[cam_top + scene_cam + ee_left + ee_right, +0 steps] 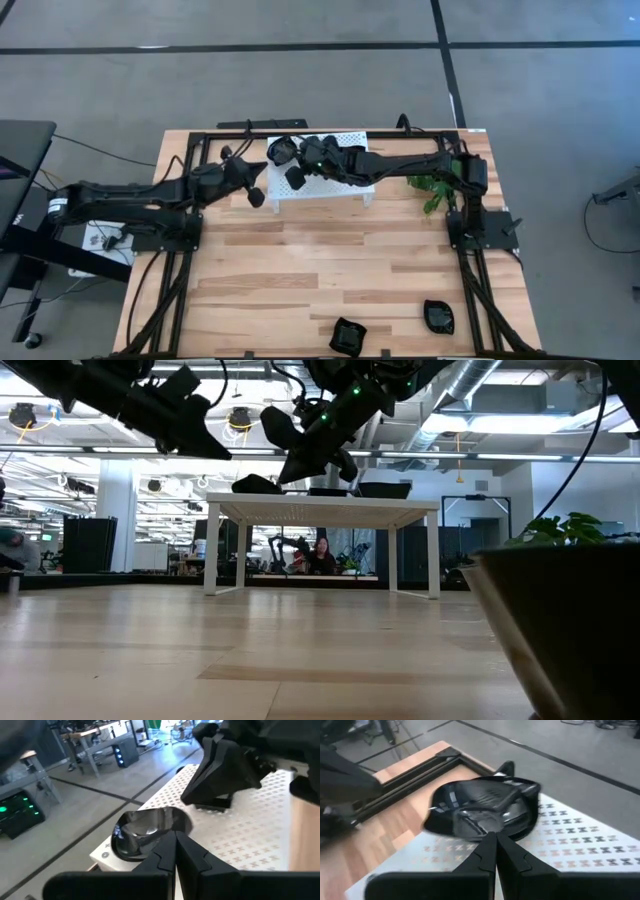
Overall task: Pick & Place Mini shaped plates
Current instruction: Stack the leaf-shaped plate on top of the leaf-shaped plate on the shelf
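My right gripper [297, 178] reaches from the table's right over the white perforated rack [345, 133]. It is shut and empty, near a glossy black mini plate [480, 810] on the rack's left part. This rounded black plate [150, 827] sits flat on the rack's far-left corner [283, 150], and more dark plates [385, 488] rest on the rack top. My left gripper [256, 196] is shut and hovers off the rack's left end, touching nothing. Two further black plates [347, 335] [438, 316] lie on the table near its near edge. My right gripper is near the black plate's rim [492, 829], the edge nearest the fingertips, with nothing between the two fingers. The plate rests on the rack. Its far corner points away from the fingers.
A small green plant [432, 185] stands right of the rack beside the right arm. The rack stands on legs [212, 550] near the table's far edge. Bare wood [320, 260] stretches between the rack and the two near plates. A person [322, 555] sits far behind.
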### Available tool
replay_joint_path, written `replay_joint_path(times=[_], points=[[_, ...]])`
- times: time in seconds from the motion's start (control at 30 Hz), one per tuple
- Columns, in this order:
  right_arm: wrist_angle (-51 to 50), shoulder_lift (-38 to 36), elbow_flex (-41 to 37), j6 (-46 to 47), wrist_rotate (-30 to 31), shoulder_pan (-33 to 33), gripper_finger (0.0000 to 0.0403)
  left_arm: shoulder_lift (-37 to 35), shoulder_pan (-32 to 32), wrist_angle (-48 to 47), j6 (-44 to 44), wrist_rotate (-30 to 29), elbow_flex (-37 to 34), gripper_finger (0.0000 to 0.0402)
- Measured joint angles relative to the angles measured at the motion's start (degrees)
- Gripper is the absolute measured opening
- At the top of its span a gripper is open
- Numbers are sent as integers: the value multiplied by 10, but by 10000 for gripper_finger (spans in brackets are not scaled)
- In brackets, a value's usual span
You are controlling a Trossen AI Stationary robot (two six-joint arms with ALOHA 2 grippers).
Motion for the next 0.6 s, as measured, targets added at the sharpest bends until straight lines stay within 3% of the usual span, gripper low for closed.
replay_joint_path(times=[0.23, 0.6], points=[[5, 6, 0, 11, 6, -16, 0, 30, 27, -1, 0, -10, 0, 5], [30, 27, 0, 4, -35, -25, 0, 51, 63, 0, -2, -13, 0, 5]])
